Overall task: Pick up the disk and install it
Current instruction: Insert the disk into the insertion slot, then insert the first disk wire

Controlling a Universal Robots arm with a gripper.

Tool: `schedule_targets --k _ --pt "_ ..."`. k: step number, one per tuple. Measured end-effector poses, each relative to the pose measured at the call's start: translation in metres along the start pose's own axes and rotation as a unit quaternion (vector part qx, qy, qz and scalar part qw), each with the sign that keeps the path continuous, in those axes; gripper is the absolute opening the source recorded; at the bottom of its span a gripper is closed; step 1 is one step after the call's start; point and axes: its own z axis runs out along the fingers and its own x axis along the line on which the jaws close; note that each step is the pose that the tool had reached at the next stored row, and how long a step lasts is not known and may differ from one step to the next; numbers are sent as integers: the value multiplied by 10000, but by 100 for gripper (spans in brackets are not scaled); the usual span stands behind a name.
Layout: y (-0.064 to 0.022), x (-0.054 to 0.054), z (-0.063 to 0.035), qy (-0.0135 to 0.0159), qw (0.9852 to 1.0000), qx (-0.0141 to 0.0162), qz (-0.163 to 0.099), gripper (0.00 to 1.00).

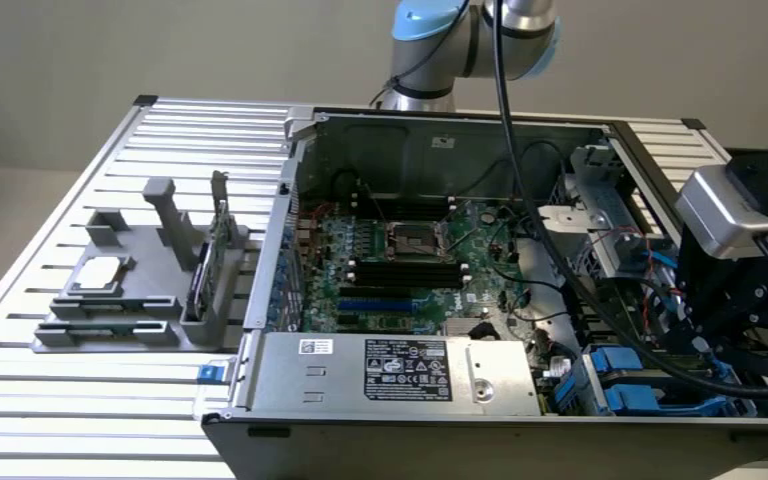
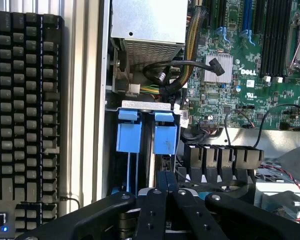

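Note:
The disk sits on edge in the drive bay at the corner of the open computer case. Its bright blue rail ends (image 2: 165, 139) stick up out of the bay, and its blue plastic (image 1: 620, 388) also shows in the exterior view near the case's front right. My gripper (image 2: 168, 181) is shut, its two black fingers pressed together with nothing between them. The fingertips sit right at the end of the nearer blue rail; whether they touch it I cannot tell. The black wrist assembly (image 1: 758, 300) hangs over the case's right side.
The case (image 1: 291, 200) lies open with the motherboard (image 1: 411, 260) and power supply (image 1: 398, 370) exposed. Black cables (image 2: 165, 75) cross beside the bay. A grey fixture (image 1: 144, 300) with a processor chip (image 1: 101, 275) stands left. A keyboard (image 2: 25, 125) lies beside the case.

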Motion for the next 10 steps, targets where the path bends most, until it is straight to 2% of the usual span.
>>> schedule_targets --k 10 --pt "0 0 0 0 10000 0 0 11"
